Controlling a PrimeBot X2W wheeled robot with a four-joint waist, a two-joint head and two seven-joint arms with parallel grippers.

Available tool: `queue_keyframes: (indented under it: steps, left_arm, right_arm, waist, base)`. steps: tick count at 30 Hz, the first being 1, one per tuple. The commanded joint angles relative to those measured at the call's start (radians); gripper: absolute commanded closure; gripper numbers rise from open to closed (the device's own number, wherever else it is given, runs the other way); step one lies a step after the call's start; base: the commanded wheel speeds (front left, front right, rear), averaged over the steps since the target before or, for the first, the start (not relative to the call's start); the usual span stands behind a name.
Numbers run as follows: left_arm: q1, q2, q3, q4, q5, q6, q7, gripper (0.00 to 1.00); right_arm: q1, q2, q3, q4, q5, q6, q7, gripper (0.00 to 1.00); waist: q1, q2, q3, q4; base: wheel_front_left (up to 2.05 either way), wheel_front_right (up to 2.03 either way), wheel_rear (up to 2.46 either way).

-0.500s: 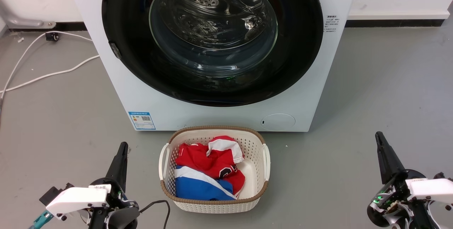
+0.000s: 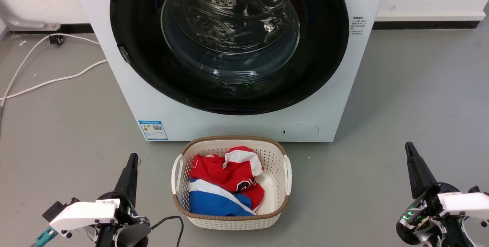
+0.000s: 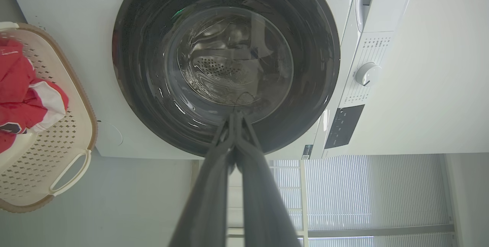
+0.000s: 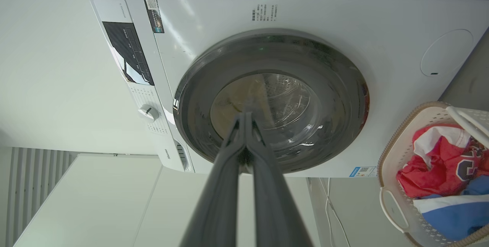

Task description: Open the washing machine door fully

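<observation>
Door step not yet begun.

- The large round washing machine door (image 2: 229, 37), wide glossy black rim around a bulging clear glass window, sits shut and flush in the front of the white box-shaped front-loading washing machine (image 2: 126, 102). It is straight ahead of me, beyond the cream perforated plastic laundry basket (image 2: 229, 222) holding red, white and blue clothes (image 2: 223, 182).
- My left gripper (image 2: 133, 159) hangs low on my left and my right gripper (image 2: 409, 148) low on my right. Both are well apart from the door and touch nothing.
- Both pairs of long dark fingers are pressed together, tips meeting, with nothing pinched between them; the wrist views show this plainly.

Next move, as I judge it: reach over or around the basket to the door's edge, part the fingers, hook the rim on its free side and swing it wide. The basket stands just in front and may crowd the swing.

Hard to make out:
- The door's top is cut off in the head view.
- A small grey fitting (image 2: 123, 54) sits on the rim's left edge; catch or hinge, I cannot tell.
- I see no clear handle.
</observation>
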Motion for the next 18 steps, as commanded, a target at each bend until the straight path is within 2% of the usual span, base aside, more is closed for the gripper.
queue_keyframes:
  steps: [1,18]
  left_arm:
    - [-0.009,0.001,0.003,0.000,0.000,-0.003,0.002,1.00]
    - [-0.009,0.001,0.003,0.000,-0.001,-0.003,0.002,1.00]
  right_arm:
    - [-0.010,0.003,0.000,0.001,0.004,0.000,0.001,1.00]
    - [-0.010,0.003,0.000,0.001,0.004,0.000,0.001,1.00]
  waist:
    - [0.0000,0.0000,0.000,0.000]
    - [0.0000,0.0000,0.000,0.000]
  base:
    - [0.00,0.00,0.00]
    - [0.00,0.00,0.00]
